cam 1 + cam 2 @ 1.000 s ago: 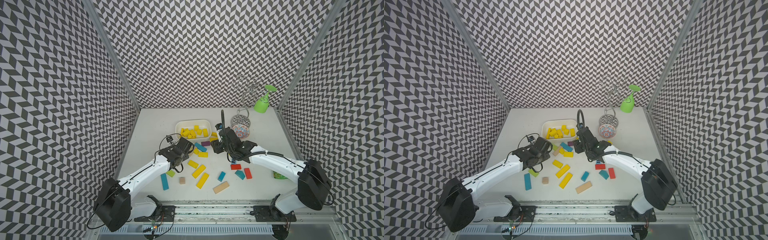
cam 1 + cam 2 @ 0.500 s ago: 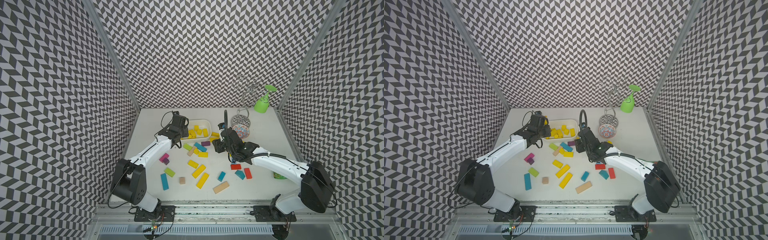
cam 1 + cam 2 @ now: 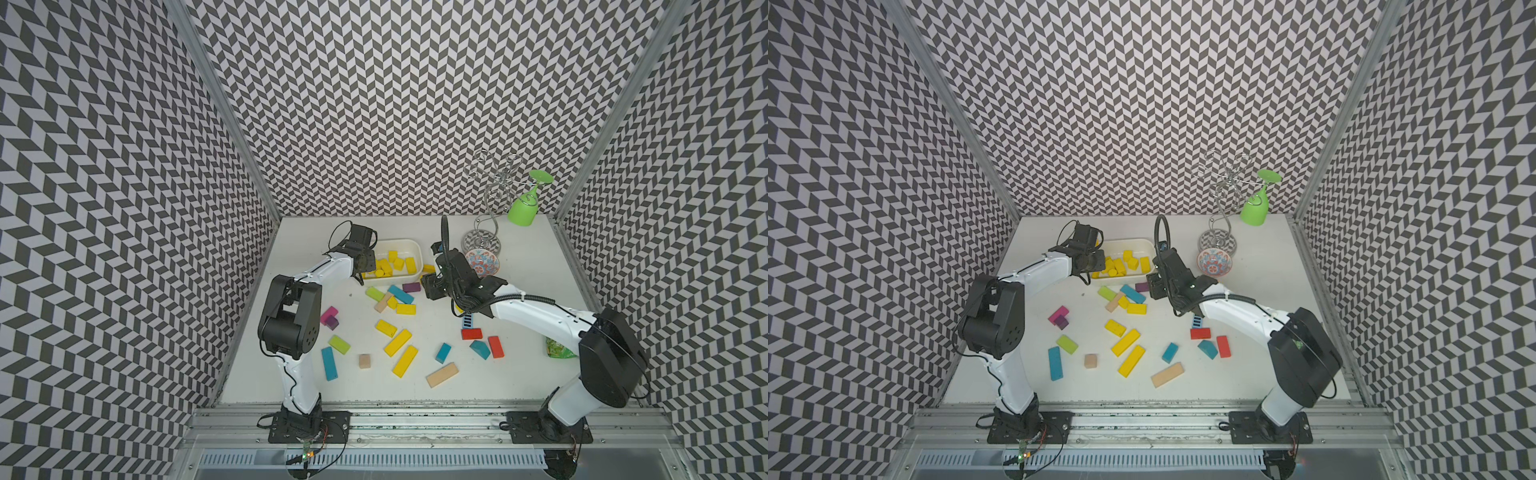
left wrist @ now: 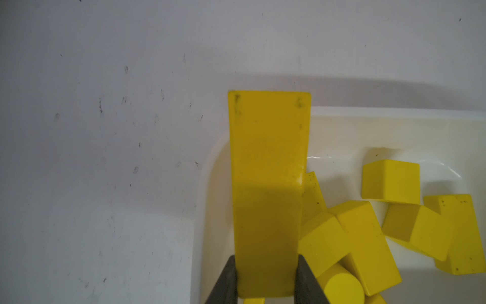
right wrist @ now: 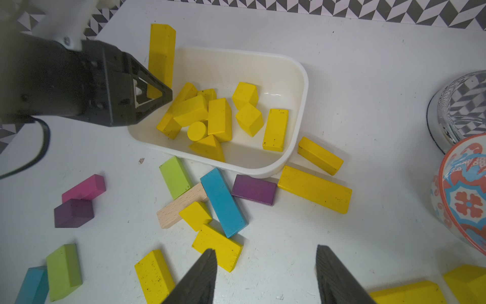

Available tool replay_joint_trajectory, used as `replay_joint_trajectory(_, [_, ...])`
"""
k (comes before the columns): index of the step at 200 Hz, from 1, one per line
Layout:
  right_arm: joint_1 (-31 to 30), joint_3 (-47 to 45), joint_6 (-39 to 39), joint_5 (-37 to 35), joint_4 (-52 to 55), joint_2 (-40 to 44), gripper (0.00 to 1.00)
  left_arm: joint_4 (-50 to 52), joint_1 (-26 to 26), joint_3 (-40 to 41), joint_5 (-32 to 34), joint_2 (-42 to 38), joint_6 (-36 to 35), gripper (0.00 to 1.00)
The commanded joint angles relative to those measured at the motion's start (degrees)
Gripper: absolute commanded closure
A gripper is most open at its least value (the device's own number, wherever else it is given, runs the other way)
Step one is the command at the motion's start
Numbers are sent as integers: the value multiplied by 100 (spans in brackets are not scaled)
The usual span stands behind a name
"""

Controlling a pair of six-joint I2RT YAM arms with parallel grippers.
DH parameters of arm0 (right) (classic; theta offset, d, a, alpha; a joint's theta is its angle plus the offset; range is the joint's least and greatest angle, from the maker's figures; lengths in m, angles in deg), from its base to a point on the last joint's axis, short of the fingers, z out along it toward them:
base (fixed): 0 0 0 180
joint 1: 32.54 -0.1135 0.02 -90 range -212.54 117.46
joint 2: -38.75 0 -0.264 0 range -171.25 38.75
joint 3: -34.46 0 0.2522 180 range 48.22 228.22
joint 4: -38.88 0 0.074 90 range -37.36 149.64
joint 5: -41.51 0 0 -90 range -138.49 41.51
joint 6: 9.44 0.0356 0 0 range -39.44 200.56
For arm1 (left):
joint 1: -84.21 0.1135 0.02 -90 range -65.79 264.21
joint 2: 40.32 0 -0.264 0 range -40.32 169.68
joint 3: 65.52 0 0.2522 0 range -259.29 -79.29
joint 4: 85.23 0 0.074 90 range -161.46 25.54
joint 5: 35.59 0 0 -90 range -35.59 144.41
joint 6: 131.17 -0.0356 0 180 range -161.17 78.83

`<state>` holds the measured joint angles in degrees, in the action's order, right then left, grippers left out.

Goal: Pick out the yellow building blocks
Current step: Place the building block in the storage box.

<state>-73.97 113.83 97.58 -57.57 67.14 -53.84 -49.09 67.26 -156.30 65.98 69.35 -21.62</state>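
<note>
My left gripper (image 4: pixel 267 265) is shut on the lower end of a long yellow bar (image 4: pixel 268 158). It holds the bar upright-tilted over the left end of the white bin (image 5: pixel 302 86), as the right wrist view shows for the left gripper (image 5: pixel 155 92) and the bar (image 5: pixel 161 52). Several yellow building blocks (image 3: pixel 390 266) lie in the bin (image 3: pixel 417 257). More yellow blocks lie loose on the table (image 3: pixel 397 343), (image 3: pixel 1136 308), and two beside the bin (image 5: pixel 314 189). My right gripper (image 5: pixel 266 251) hangs open above the table near a yellow brick (image 5: pixel 218 247), holding nothing.
A patterned bowl (image 3: pixel 482 264) and a wire rack with a green glass (image 3: pixel 523 208) stand back right. Teal (image 3: pixel 328 363), lime (image 3: pixel 339 344), magenta (image 3: pixel 328 315), red (image 3: pixel 471 333) and pale wooden (image 3: pixel 442 374) blocks lie scattered. A green packet (image 3: pixel 559 353) is beside the right arm.
My left gripper has carried the yellow bar from the middle of the table back to the bin's left end. The right arm has hardly moved.
</note>
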Motion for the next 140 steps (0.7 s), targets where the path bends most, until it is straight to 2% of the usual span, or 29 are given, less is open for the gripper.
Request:
replay_joint_trajectory(1, [47, 154, -46, 82, -167, -67, 39, 57, 16, -203, -43, 109, 142, 77])
replay_joint_trajectory(11, [65, 146, -62, 82, -151, -56, 39, 57, 23, -217, -50, 132, 193, 72])
replay_joint_trajectory(25, [91, 137, -84, 82, -143, -33, 38, 66, 17, -231, -61, 143, 242, 58])
replay_joint_trajectory(57, [118, 41, -108, 95, -141, 70, 39, 88, -1, -251, -76, -29, 273, 40])
replay_joint_trajectory(90, [118, -90, -251, 354, -139, 230, 39, 154, -38, -218, -41, -490, 277, 37])
replay_joint_trajectory(101, [108, -171, -410, 646, -181, 311, 39, 145, -62, -159, -3, -751, 389, 36])
replay_joint_trajectory(140, [-338, -618, -1610, 1684, -344, 593, 38, -285, -111, 617, -169, -2038, 682, 38])
